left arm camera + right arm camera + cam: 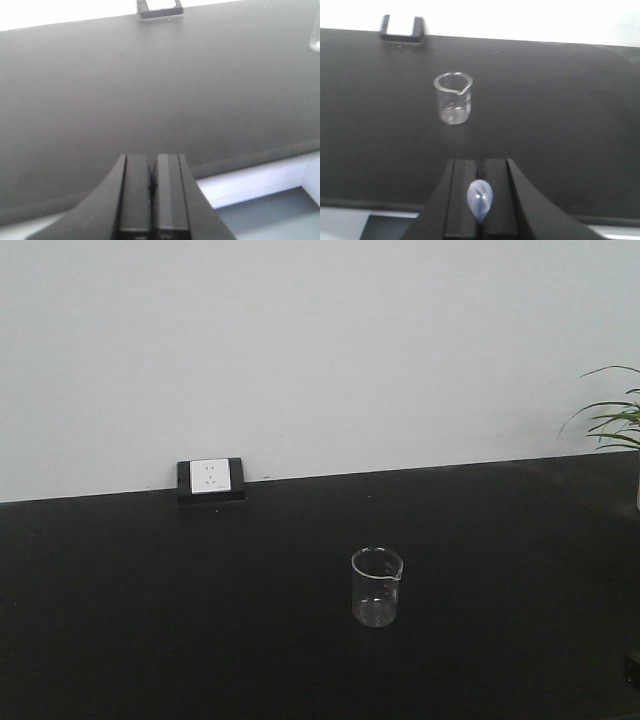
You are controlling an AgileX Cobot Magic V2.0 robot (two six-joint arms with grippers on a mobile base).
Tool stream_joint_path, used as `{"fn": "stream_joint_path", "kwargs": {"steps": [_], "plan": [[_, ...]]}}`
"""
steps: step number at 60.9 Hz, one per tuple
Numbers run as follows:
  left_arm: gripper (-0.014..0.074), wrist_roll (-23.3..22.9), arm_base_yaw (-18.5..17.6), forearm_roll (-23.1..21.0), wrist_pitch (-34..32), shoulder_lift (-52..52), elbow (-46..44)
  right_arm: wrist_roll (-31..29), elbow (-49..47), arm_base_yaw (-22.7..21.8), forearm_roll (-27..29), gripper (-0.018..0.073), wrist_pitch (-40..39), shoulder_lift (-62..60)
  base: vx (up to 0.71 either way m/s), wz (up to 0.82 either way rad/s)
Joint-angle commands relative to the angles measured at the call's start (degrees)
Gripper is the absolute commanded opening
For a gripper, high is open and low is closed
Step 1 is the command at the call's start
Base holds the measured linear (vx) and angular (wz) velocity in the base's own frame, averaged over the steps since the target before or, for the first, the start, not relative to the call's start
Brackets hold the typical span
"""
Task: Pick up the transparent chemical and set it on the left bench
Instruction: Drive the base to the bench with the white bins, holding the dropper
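Nearest: right gripper [480,167] pinches transparent chemical [480,199] between its jaws, bulb end toward the wrist; stem hidden, long axis uncertain. The left gripper [152,167] is pressed together, empty. Ahead: beaker [453,105]. No left bench in view.

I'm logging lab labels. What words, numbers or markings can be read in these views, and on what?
No text is readable in any view.
On the glass beaker: faint white marks on its wall, too blurred to read.
On the wall socket: white face with pin holes, no legible lettering.
On the clear pipette: no print visible on its bulb.
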Motion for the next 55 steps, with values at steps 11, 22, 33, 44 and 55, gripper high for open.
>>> {"fn": "stream_joint_path", "kwargs": {"steps": [11,22,33,44,55], "plan": [[-0.0003,-0.4,-0.1,0.0,-4.5,-1.1,0.9,-0.5,-2.0,0.0,0.0,0.0000,-4.2,-0.1,-0.32,0.25],[-0.0003,-0.4,-0.1,0.0,-4.5,-1.1,0.9,-0.5,-2.0,0.0,0.0,0.0000,-4.2,-0.1,-0.35,0.28],[-0.0003,-0.4,-0.1,0.0,-4.5,-1.1,0.9,-0.5,-2.0,0.0,0.0,0.0000,-4.2,-0.1,-0.37,0.29],[-0.0003,-0.4,-0.1,0.0,-4.5,-1.1,0.9,-0.5,-2.0,0.0,0.0,0.0000,-4.2,-0.1,-0.38,0.32],[-0.0003,-0.4,-0.1,0.0,-4.5,-1.1,0.9,-0.5,-2.0,0.0,0.0,0.0000,-4.2,-0.1,-0.38,0.37]]}}
